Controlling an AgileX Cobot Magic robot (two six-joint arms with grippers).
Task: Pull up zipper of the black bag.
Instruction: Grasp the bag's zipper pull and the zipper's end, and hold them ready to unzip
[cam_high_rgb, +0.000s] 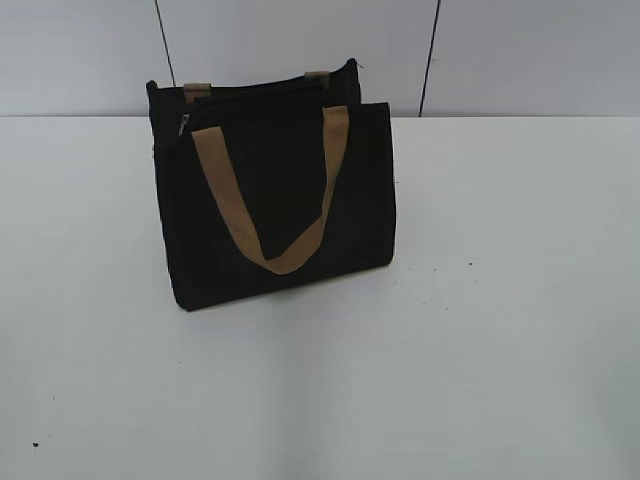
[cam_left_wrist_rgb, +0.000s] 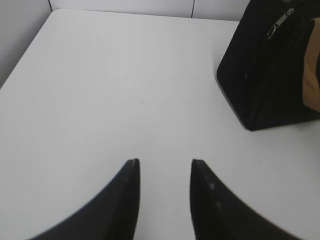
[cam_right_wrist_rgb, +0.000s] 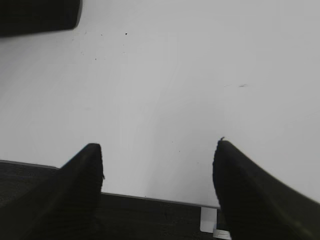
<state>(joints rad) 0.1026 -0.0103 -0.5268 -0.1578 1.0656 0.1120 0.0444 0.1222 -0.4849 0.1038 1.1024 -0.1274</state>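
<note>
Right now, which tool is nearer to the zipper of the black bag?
Left. The left tool has the zipper ahead on its right, on the black bag. The right tool sees only a bag corner, far off.

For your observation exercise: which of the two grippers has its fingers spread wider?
The right gripper: its black fingers stand far apart, while the left gripper shows only a narrow gap.

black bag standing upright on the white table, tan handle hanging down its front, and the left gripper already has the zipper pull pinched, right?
Not quite. In the left wrist view the left gripper is open over bare table, well clear of the zipper. The rest holds: the black bag stands upright, its tan handle hanging down the front.
</note>
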